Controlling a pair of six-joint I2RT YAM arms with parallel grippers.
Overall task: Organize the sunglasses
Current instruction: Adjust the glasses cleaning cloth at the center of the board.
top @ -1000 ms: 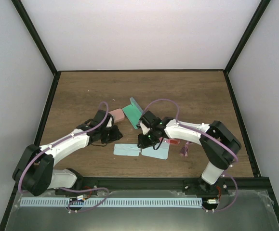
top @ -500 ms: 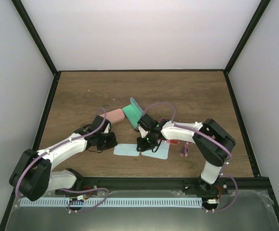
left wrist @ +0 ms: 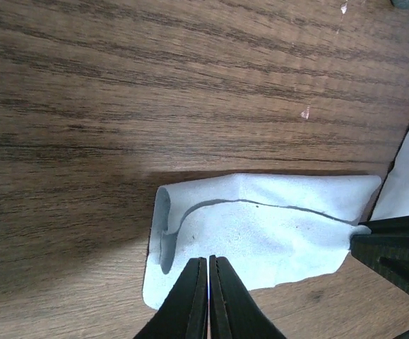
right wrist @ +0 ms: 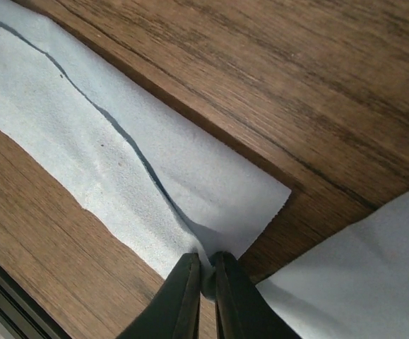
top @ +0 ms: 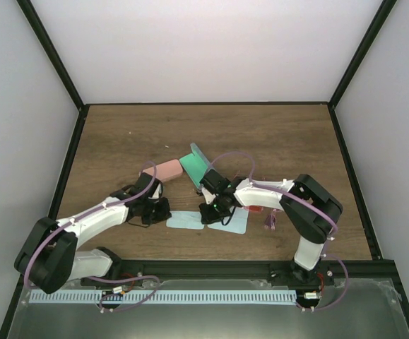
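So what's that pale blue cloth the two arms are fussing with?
The pale blue cloth is thin, soft-looking fabric, lying mostly flat on the wooden table, one end curled up and a crease running along it. The right gripper pinches its edge in its jaws; the left gripper is shut over it.

left hand [left wrist: 208, 272]: closed, moved in to cloth [left wrist: 261, 226] | right hand [right wrist: 205, 272]: closed on cloth corner
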